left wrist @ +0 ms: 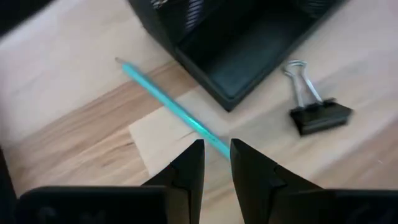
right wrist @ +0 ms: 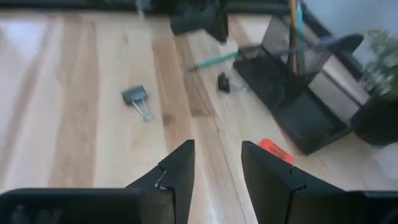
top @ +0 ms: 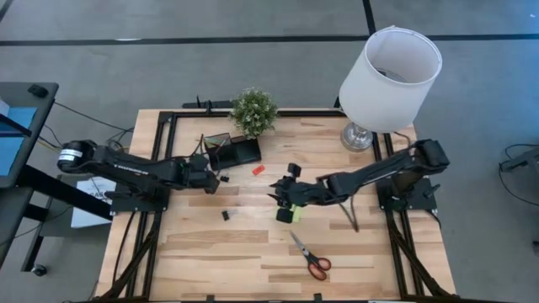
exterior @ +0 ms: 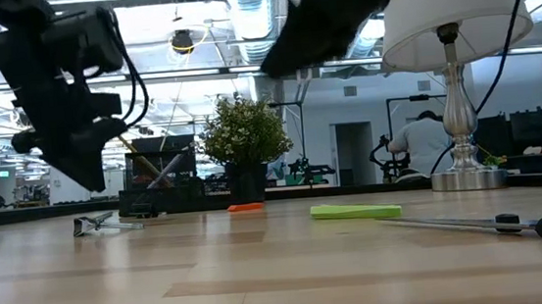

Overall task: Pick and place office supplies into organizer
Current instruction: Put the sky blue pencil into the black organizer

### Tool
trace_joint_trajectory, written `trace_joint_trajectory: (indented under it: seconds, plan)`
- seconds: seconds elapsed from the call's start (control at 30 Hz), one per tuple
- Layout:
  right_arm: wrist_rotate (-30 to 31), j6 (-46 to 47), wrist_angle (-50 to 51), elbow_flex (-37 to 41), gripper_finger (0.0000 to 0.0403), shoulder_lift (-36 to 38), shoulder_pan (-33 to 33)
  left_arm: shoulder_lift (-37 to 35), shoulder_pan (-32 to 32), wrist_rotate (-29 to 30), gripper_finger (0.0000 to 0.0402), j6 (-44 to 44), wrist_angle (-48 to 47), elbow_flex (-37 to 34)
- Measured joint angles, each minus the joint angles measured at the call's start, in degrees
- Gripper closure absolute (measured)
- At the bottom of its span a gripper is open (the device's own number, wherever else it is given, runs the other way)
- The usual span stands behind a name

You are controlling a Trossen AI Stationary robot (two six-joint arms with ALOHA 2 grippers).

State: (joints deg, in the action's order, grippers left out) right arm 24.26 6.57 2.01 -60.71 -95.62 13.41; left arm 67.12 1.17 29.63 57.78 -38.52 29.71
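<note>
Seemingly, teal pencil (left wrist: 177,111) end away from the tip hidden between left hand (left wrist: 216,163) fingers.

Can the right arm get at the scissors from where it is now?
Probably yes: the red-handled scissors lie in the open on the table, close by the right hand, which holds nothing.

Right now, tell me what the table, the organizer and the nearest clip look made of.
Table: wood planks, pale with visible grain, light sheen. Organizer: black, matte; the mesh wall suggests metal, the tray could be plastic. Clip: black body, shiny wire handles, likely steel.
</note>
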Motion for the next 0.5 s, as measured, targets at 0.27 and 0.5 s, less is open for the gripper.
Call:
trace_joint_trajectory:
  seconds: [0.27,0.5]
  plan:
    - [-7.3,1.0,-0.8,-3.7,0.0276,-5.1,-4.0,8.8,-0.2,4.1,0.0319,2.2,2.4,0.0]
    - [-9.7,0.6,-1.6,-6.4,0.0276,-6.1,-5.8,16.2,-1.8,3.4,0.0264,11.3,2.1,0.3]
